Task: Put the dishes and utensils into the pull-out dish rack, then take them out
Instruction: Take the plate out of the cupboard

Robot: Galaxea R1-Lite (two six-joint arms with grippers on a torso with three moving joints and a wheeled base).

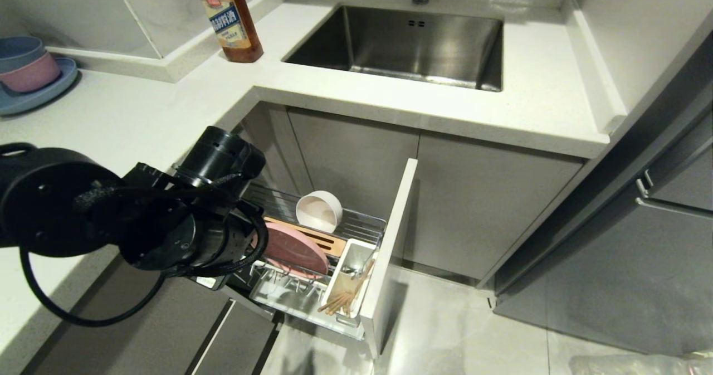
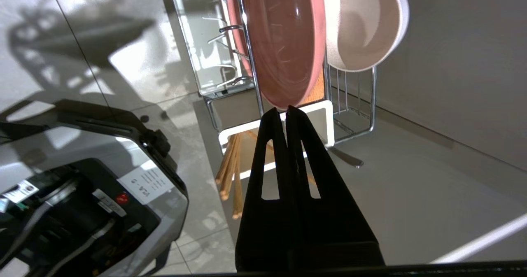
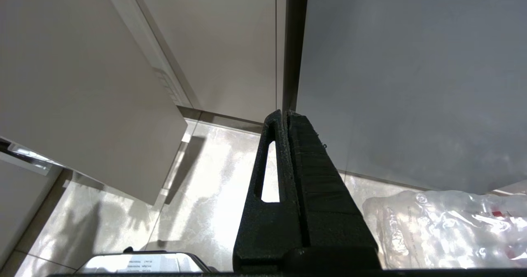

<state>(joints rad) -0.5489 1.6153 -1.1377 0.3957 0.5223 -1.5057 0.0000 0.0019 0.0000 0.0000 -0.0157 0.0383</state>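
Standing pulled out below the counter, the pull-out dish rack (image 1: 365,222) reaches from the cabinet toward the near floor, its long axis running far to near and its narrow grey door front (image 1: 390,252) at the near end. Loading looks complete, so I judge that unloading is about to begin.

Largest inside is the pink plate (image 1: 295,249), set on edge in the wire rack (image 1: 328,240), its long axis roughly upright and its face turned across the rack. Just beyond it, at the far end, the cream bowl (image 1: 318,212) lies tipped on its side with its opening facing the near right. At the near right corner the white utensil cup (image 1: 348,277) holds the chopsticks (image 1: 340,302), which lean out toward the near side past the rim. The spoon (image 2: 346,157) shows only as a thin metal handle beside the cup.

Hovering left of the rack, the left gripper (image 2: 285,111) has its fingers clenched together and empty, tips just short of the plate's lower edge. With jaws pressed together it cannot take that rim; pushing on could knock the plate out of its slot into the bowl, or jolt the leaning chopsticks loose.

Off to the right, the right gripper (image 3: 284,114) hangs parked by the grey cabinets, likewise clenched on nothing.
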